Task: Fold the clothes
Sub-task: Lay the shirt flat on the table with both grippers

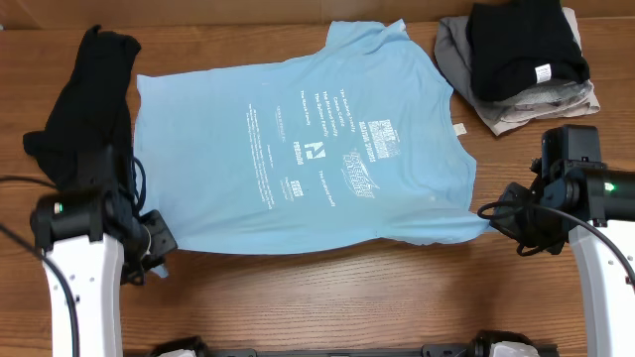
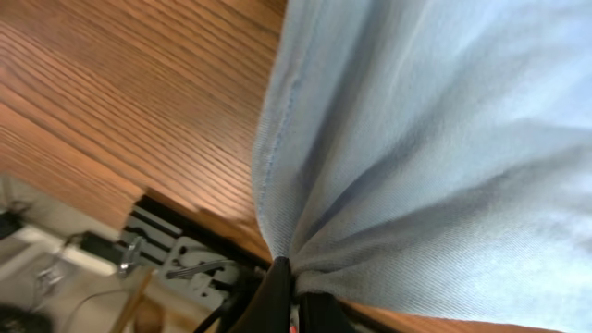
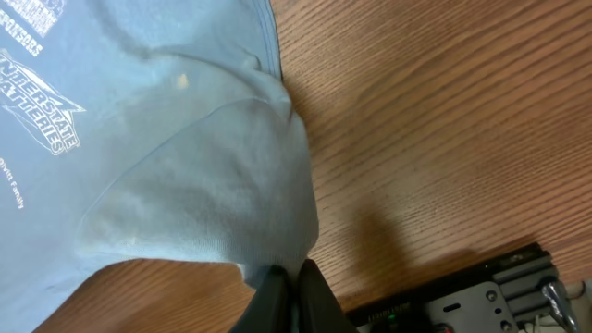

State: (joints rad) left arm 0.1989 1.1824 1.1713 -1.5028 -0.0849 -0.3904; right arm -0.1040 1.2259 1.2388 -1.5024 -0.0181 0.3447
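The light blue T-shirt (image 1: 308, 139) with white lettering is spread out with its near edge held up off the wooden table. My left gripper (image 1: 157, 238) is shut on its near left corner; the left wrist view shows the cloth (image 2: 416, 139) bunched into the jaws (image 2: 294, 277). My right gripper (image 1: 493, 220) is shut on the near right corner; the right wrist view shows the cloth (image 3: 203, 176) pinched between the fingers (image 3: 289, 277). A black garment (image 1: 89, 89) lies at the far left. A black garment (image 1: 524, 45) sits on a folded grey one (image 1: 526, 104) at the back right.
Bare wooden table (image 1: 347, 297) lies along the near edge between the two arms. The stacked garments at the back right sit close to the shirt's right sleeve.
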